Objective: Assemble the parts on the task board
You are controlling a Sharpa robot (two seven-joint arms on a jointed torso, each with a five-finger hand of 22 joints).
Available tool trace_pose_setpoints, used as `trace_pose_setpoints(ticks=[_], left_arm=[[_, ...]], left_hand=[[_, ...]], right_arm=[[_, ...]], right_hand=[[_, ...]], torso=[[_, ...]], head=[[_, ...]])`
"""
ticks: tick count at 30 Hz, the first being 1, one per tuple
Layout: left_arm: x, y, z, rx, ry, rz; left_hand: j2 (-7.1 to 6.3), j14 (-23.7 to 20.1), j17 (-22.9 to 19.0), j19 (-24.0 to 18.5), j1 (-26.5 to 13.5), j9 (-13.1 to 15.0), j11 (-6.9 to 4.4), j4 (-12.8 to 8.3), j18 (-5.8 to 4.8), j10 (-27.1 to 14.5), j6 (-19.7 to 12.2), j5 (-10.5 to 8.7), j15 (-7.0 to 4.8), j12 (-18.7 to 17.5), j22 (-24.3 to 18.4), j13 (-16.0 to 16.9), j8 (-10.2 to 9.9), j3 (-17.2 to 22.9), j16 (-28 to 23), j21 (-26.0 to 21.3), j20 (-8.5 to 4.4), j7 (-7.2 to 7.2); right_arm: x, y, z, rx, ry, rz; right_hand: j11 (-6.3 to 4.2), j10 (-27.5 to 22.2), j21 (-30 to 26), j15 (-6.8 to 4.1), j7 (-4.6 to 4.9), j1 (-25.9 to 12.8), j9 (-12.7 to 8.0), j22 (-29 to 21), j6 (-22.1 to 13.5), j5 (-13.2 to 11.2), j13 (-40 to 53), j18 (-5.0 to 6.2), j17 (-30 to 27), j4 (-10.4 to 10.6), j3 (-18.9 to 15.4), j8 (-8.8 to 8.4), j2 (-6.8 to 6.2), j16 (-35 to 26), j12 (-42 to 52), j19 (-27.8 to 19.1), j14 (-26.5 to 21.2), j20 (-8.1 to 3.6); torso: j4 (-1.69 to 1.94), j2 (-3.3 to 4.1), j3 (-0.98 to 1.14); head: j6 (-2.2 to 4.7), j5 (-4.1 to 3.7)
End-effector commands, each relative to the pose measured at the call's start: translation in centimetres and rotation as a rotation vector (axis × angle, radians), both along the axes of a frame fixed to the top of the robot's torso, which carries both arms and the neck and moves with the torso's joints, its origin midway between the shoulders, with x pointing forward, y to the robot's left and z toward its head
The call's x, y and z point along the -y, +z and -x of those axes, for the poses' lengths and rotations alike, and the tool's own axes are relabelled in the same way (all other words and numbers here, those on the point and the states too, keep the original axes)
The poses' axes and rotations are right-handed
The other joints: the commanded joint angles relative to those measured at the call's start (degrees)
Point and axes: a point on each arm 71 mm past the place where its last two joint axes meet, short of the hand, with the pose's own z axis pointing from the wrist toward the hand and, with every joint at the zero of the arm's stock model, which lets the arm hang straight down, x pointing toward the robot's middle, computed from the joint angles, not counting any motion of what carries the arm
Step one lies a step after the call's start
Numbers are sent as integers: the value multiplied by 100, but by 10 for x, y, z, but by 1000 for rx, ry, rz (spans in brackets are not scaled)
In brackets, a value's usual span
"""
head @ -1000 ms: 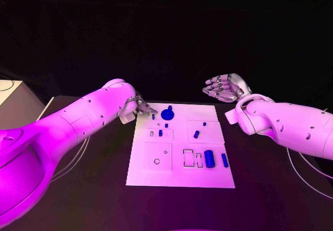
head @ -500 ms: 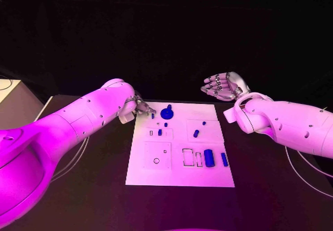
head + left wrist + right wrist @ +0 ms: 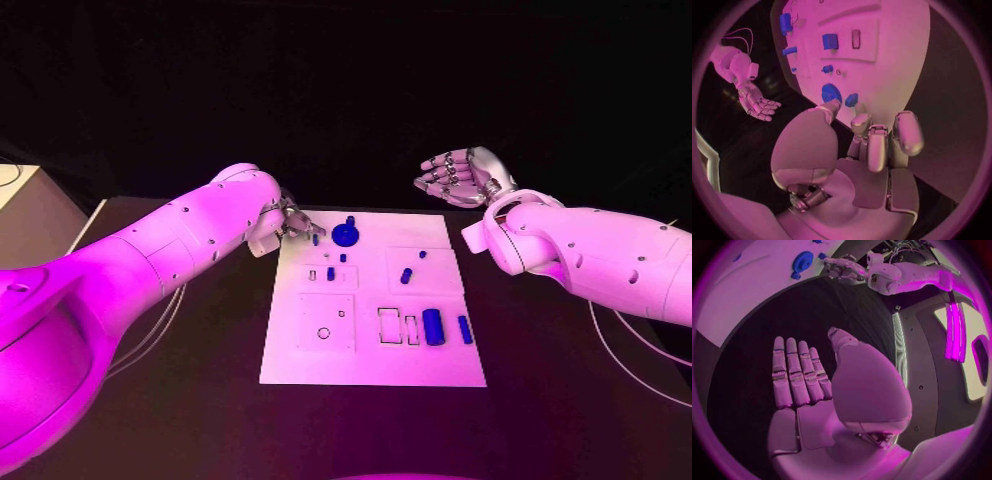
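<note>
The white task board (image 3: pixel 372 352) lies in the middle of the table. At its far left corner my left hand (image 3: pixel 294 222) has curled fingers close around a small blue piece (image 3: pixel 315 238); contact is unclear. In the left wrist view that piece (image 3: pixel 851 100) sits between thumb and fingertips (image 3: pixel 861 121), beside a round blue part (image 3: pixel 830 92). The round part (image 3: pixel 346 236) stands at the board's far edge. My right hand (image 3: pixel 459 178) hovers beyond the far right corner, and the right wrist view shows its fingers (image 3: pixel 795 372) straight and holding nothing.
More blue pieces lie on the board: two small ones (image 3: pixel 330 273) left of centre, a slanted one (image 3: pixel 407 275) to the right, and a thick cylinder (image 3: pixel 433 327) beside a thin bar (image 3: pixel 464 329) near several outlined slots. A pale box (image 3: pixel 22 215) stands at the far left.
My right hand has hardly moved. My left hand stays at the small blue piece with hardly any movement.
</note>
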Motion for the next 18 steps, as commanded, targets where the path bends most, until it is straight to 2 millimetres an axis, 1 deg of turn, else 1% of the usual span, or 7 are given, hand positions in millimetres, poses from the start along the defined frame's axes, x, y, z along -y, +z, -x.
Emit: trace_pose_setpoints(ticks=[1,4,10,18], left_arm=[[3,1,0,9,-10,20],[3,1,0,10,-10,22],[5,1,0,5,-14,27],[5,-1,0,-12,-23,28]], left_hand=[[58,500,1142,6,23,16,-21,-5,-41,4,-20,8,-27,24,-4,-7,28,58,23,29,-24,-39],[79,500,1145,3,61,40,-26,-9,-41,2,-35,9,-32,24,-3,-5,38,105,24,30,-29,-43],[126,502,1151,3,180,100,-36,-15,-43,-6,-68,8,-42,19,12,-9,61,259,26,38,-40,-53],[130,500,1146,0,226,120,-39,-19,-43,-10,-79,4,-45,17,12,-11,67,322,24,38,-43,-55]], right_arm=[[-2,1,0,15,14,5],[-2,1,0,15,15,5],[-3,1,0,14,17,4],[-4,1,0,14,18,4]], right_hand=[[8,-25,-11,-10,166,0,-9,-5,3,24,-4,35,-5,-8,-31,-32,60,-39,-37,-33,-41,2],[8,-25,-11,-10,166,0,-9,-5,3,24,-4,35,-5,-8,-31,-32,60,-39,-37,-33,-41,2],[8,-25,-11,-10,166,0,-9,-5,3,24,-4,35,-5,-8,-31,-32,60,-39,-37,-33,-41,2],[8,-16,-9,-9,168,5,-7,-12,12,27,-2,36,-15,-8,-37,-32,66,-43,-36,-38,-41,4]], torso=[[7,-3,3],[7,-1,1],[1,5,4],[1,4,3]], head=[[-8,-9],[-11,-10],[-18,-14],[-34,-20]])
